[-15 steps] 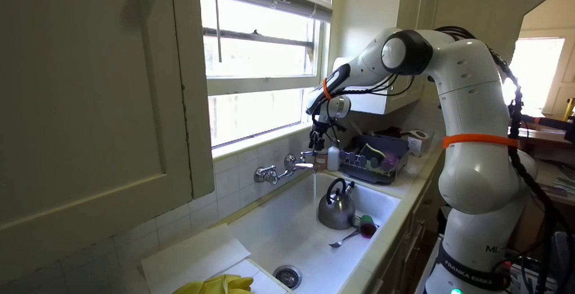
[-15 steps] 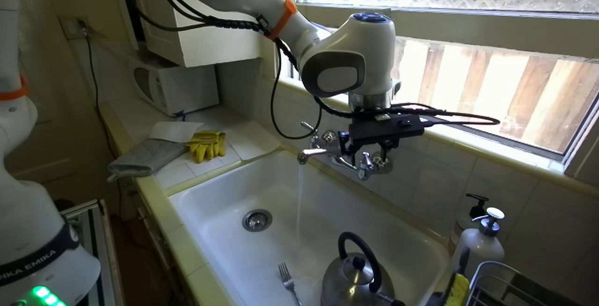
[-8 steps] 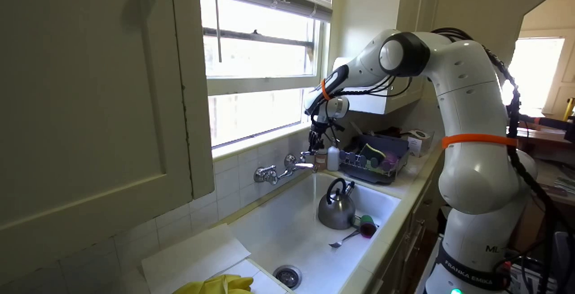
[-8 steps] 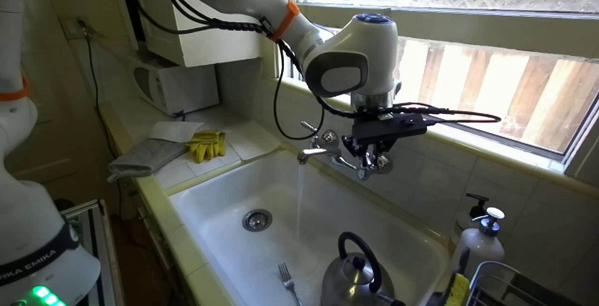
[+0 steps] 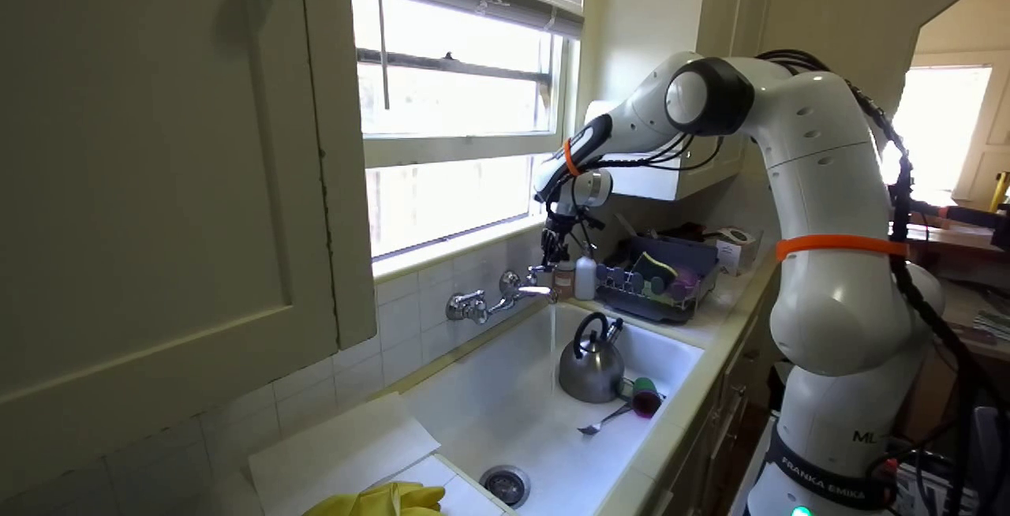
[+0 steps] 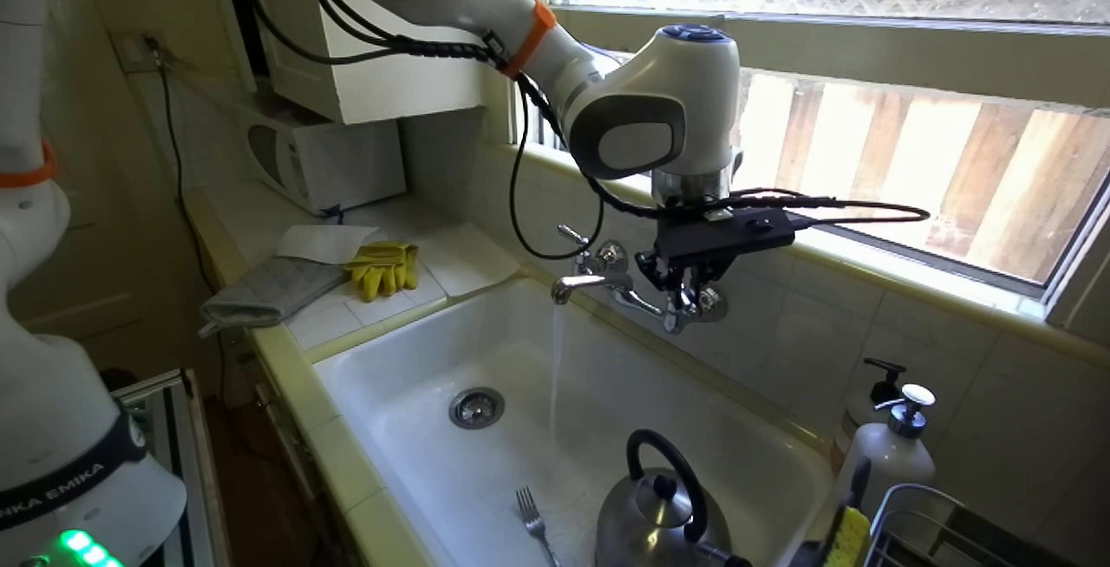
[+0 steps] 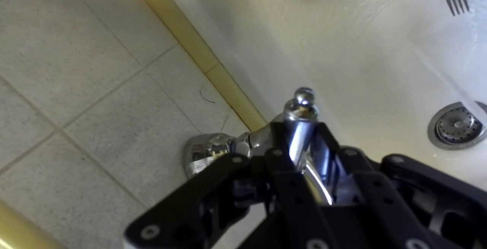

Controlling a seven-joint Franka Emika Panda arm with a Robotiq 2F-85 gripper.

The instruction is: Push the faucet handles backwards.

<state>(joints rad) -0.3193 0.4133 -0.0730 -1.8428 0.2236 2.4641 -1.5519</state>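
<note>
One of the chrome faucet handles rises between my fingers in the wrist view, its rounded knob sticking out past the fingertips. My gripper is shut on it, a finger against each side. In an exterior view the gripper points down over the valve, and the fingers partly hide that handle. The second faucet handle stands apart from the gripper, on the far side of the spout. It also shows as a chrome lever in an exterior view. Water runs from the spout in both exterior views.
Below the faucet is the white sink, with a steel kettle, a fork and a drain. Soap bottles and a dish rack stand beside it. The window sill runs close behind the gripper.
The fingers were wide apart around the handle one second ago and have come together on it. The hand has shifted very slightly to the right in an exterior view.
</note>
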